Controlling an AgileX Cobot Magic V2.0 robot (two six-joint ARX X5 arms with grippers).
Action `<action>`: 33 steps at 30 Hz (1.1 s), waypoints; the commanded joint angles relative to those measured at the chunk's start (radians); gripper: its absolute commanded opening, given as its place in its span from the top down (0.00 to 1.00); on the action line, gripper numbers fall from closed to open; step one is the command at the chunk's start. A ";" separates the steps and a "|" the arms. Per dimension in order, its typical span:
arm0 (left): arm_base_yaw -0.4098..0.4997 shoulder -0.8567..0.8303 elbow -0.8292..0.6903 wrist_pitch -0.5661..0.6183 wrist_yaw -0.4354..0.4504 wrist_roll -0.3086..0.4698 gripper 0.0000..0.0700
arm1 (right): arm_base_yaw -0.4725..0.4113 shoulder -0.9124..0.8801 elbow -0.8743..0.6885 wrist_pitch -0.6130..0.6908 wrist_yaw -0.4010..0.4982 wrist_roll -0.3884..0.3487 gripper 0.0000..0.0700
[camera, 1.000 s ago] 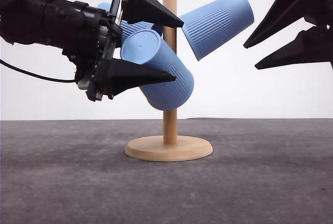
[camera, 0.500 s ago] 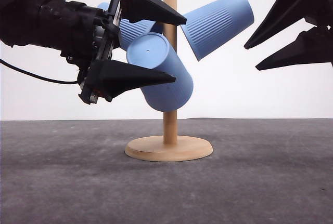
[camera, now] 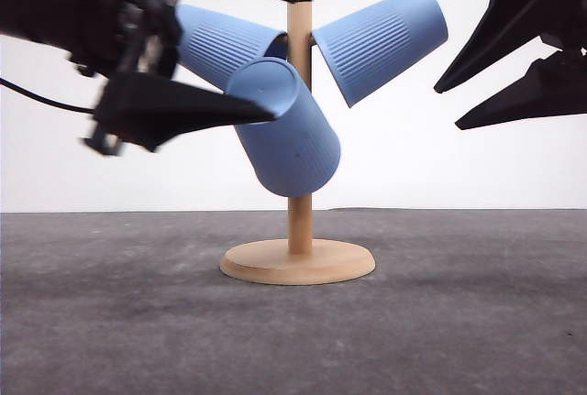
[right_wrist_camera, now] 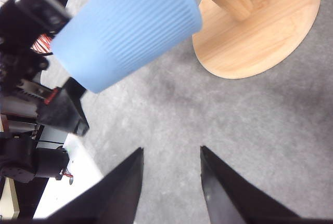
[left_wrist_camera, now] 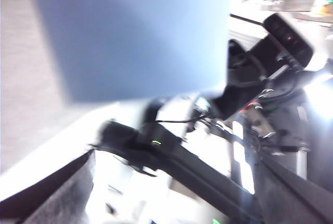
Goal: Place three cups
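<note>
On the wooden stand [camera: 299,93], three light-blue cups hang tilted: the front cup [camera: 286,129] low before the post, the left cup [camera: 220,42] behind it, the right cup [camera: 381,42] upper right. No writing is legible anywhere. Left gripper [camera: 266,51] (blurred, partly cropped) is spread wide around the post's left side, grasping nothing. Right gripper [camera: 449,102] hangs released, well right of the post.

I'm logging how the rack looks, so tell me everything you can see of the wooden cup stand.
The light wooden cup stand has a round flat base resting on the grey table and a slim upright pole rising out of the front view. Its wood looks pale, smooth and unpainted. Three light-blue ribbed cups hang on it, tilted: one to the left, one to the right, one lower in front. The pegs holding them are mostly hidden.
</note>
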State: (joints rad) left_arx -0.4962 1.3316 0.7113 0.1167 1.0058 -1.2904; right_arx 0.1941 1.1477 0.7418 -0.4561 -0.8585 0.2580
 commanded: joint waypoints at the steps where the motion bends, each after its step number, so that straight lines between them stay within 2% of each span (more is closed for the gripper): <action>1: 0.020 -0.095 0.007 -0.259 -0.061 0.324 0.22 | -0.005 0.006 0.005 0.005 0.003 -0.018 0.69; 5: 0.097 -0.237 0.007 -0.498 -0.229 0.551 0.28 | -0.036 0.006 0.005 0.006 0.004 -0.035 0.69; 9: 0.212 -0.353 0.007 -0.596 -0.441 0.667 0.28 | -0.084 0.006 0.005 0.006 0.056 -0.054 0.69; 13: 0.329 -0.435 0.007 -0.573 -0.558 0.782 0.29 | -0.136 0.006 0.005 0.015 0.142 -0.132 0.69; 15: 0.372 -0.454 0.007 -0.528 -0.605 0.868 0.29 | -0.156 0.006 0.005 0.042 0.201 -0.184 0.69; 20: 0.424 -0.462 0.008 -0.416 -0.629 1.131 0.34 | -0.177 0.006 0.005 0.180 0.356 -0.310 0.69; 23: 0.425 -0.462 0.008 -0.386 -0.628 1.178 0.34 | -0.183 0.006 0.005 0.269 0.377 -0.333 0.70; 24: 0.425 -0.462 0.008 -0.381 -0.628 1.180 0.45 | -0.184 0.006 0.005 0.291 0.379 -0.333 0.80; 25: 0.425 -0.462 0.008 -0.380 -0.627 1.181 0.63 | -0.184 0.006 0.005 0.311 0.381 -0.334 0.90; 26: 0.425 -0.462 0.008 -0.382 -0.625 1.184 0.92 | -0.184 0.006 0.005 0.330 0.382 -0.337 0.97; 27: 0.424 -0.462 0.008 -0.380 -0.624 1.186 1.00 | -0.184 0.006 0.005 0.345 0.383 -0.338 0.98; 33: 0.424 -0.464 0.008 -0.382 -0.623 1.189 1.00 | -0.183 0.006 0.005 0.355 0.385 -0.337 0.98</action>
State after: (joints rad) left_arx -0.0704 0.8631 0.7113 -0.2733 0.3767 -0.1191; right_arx 0.0113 1.1477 0.7414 -0.1081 -0.4747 -0.0713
